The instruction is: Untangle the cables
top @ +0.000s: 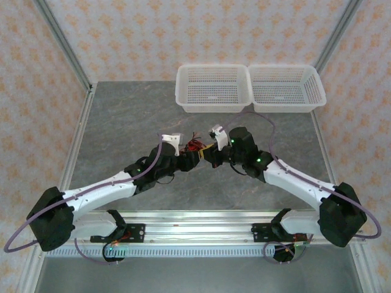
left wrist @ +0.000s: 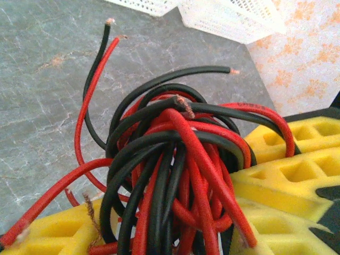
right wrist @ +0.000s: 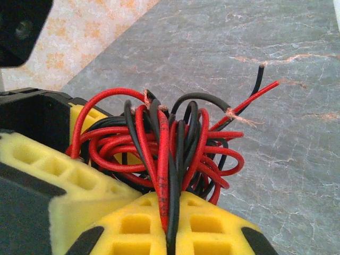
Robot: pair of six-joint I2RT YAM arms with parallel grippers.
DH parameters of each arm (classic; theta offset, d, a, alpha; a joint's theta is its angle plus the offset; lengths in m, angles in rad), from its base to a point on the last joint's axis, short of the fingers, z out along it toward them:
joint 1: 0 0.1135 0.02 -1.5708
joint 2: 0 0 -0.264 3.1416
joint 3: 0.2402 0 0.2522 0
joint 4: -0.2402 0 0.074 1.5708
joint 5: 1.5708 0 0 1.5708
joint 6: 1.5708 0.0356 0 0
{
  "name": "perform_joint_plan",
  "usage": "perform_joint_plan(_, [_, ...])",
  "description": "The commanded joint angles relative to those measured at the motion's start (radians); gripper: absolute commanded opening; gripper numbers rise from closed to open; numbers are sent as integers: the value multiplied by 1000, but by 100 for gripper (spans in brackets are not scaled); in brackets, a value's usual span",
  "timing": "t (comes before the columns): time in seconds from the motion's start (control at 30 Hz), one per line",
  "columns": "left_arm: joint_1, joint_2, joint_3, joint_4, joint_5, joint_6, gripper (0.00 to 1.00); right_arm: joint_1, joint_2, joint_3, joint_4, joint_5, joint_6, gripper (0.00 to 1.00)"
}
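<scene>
Lay: tangled thin red and black cables (top: pixel 195 145), wedged midway.
Right gripper (right wrist: pixel 170 215): pinched them.
Left gripper (left wrist: pixel 159 212): astride them, grip unclear.

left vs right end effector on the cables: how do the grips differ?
Gap: right end effector has pads pressed together; left end effector has pads apart.
Contents: right pinches one red and one black strand of the cables; left has the whole bundle between them, squeeze unclear.
Shared: yellow pads, same tangle.
</scene>
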Motion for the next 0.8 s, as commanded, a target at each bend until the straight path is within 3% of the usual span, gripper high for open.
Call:
perform_joint_plan(0.0, [0, 10, 20, 30, 11, 1, 50, 14, 11, 88, -69, -47, -84, 0])
perform_joint_plan(0.1, [1, 11, 18, 30, -6, 2, 44, 21, 32, 148, -173, -49, -155, 0])
perform_joint_plan(0.33, [2, 23, 13, 54, -18, -18, 0, 31, 68, 242, -327, 2, -255, 0])
perform_joint_plan(0.53, [22, -11, -8, 92, 75, -67, 0, 34, 81, 292, -386, 246, -297, 0])
perform_joint_plan(0.77, [79, -114, -75, 148, 215, -160, 0, 36, 62, 264, -298, 471, -287, 0])
